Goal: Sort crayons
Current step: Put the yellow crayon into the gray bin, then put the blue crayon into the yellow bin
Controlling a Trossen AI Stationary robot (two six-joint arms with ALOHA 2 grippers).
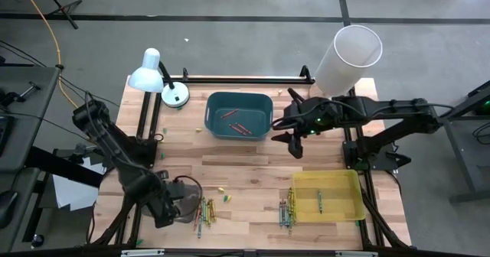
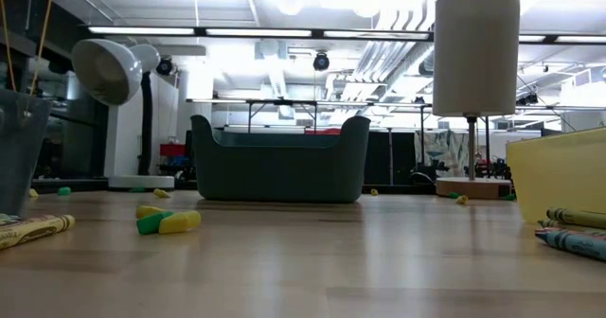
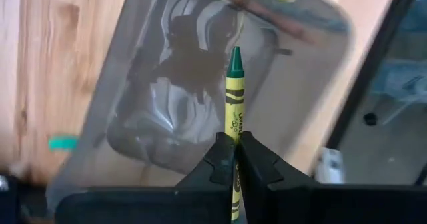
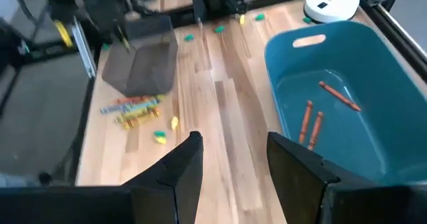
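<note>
The left claw (image 3: 235, 159) is clamped shut on a green-tipped crayon (image 3: 234, 101), held over the clear grey tray (image 1: 186, 197) at the desk's (image 1: 253, 173) near left corner. The right claw (image 4: 233, 161) hangs open and empty beside the blue bin (image 1: 240, 115), which holds three red crayons (image 4: 315, 117). Risk: the crayon is pinched low on its shaft; a tilt at release could drop it outside the tray, among the unsorted crayons (image 1: 205, 211) alongside.
</note>
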